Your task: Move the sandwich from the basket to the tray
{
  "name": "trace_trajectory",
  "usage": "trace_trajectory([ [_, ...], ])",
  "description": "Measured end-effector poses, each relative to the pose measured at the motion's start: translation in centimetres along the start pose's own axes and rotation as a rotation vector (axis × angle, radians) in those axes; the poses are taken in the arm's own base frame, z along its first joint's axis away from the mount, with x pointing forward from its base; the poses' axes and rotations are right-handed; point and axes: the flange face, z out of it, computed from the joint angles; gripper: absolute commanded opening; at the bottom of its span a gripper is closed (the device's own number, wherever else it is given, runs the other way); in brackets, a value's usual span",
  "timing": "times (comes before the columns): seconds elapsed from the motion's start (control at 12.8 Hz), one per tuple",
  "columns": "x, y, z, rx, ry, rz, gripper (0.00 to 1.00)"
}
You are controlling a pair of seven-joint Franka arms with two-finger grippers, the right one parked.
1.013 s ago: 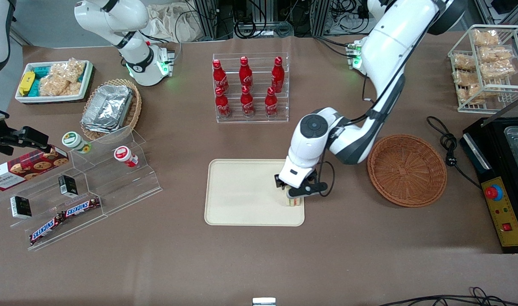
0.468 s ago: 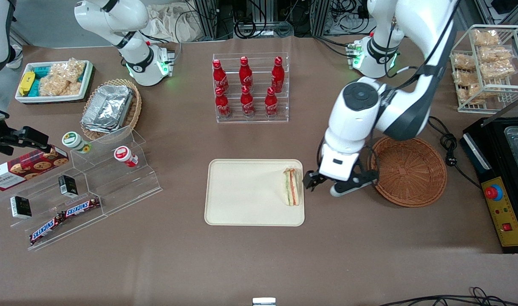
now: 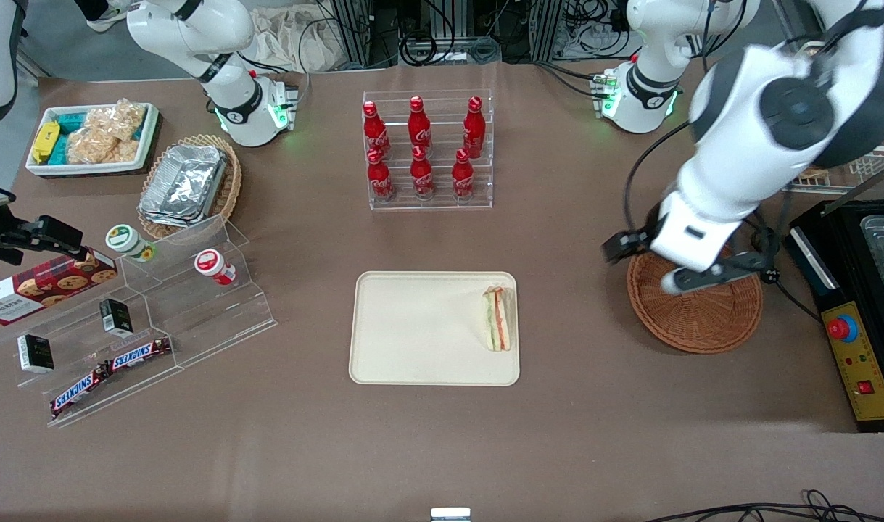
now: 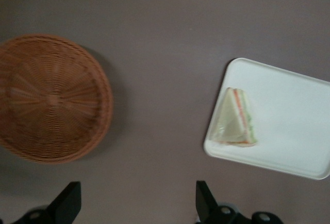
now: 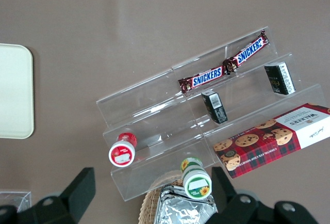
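With the sandwich (image 3: 499, 318) lying on the tray (image 3: 412, 333) at centre frame, the gripper (image 3: 648, 265) hangs empty, fingers spread, over the basket (image 3: 703, 319) at right.

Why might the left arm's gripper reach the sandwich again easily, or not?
Probably yes: the gripper hangs open above the basket, and the sandwich lies uncovered on the tray.

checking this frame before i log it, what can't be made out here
- Basket: in the front view the arm and end effector above it cover part of its rim and floor.
- End effector: in the left wrist view only the two finger tips show, spread wide; the rest is cut by the edge.
- Sandwich on the tray: its underside is hidden, and the filling layers are blurred in the left wrist view.
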Motion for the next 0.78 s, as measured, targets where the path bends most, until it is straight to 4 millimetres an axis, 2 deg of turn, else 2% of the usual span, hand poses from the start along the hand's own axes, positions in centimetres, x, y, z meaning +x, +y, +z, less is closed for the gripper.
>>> trace_trajectory([
  [0.31,-0.9,-14.1,-7.7,0.033,-0.070,0.113,1.00],
  [0.39,-1.3,-16.3,-8.9,0.025,-0.061,0.104,1.00],
  [0.47,-1.5,-17.0,-9.7,0.019,-0.048,0.103,1.00],
  [0.55,-1.6,-16.4,-10.2,0.018,-0.040,0.115,1.00],
  [0.78,-2.1,-12.5,-10.9,0.019,-0.020,0.179,1.00],
])
